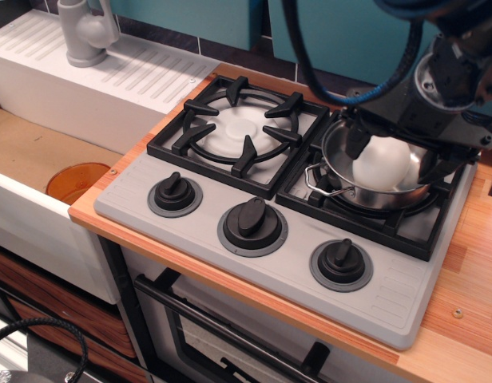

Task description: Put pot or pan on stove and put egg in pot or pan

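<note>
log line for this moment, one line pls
pot: on right burner of stove | egg: inside pot | gripper: shut on egg | release: not yet

A wooden tabletop (470,263) runs along the right. Behind it are teal panels (342,32) above dark tiles (158,33). At left, a white sink (38,215) has a grey tap (85,30) and an orange bowl (77,181). Below, an oven door (230,335) shows.
</note>
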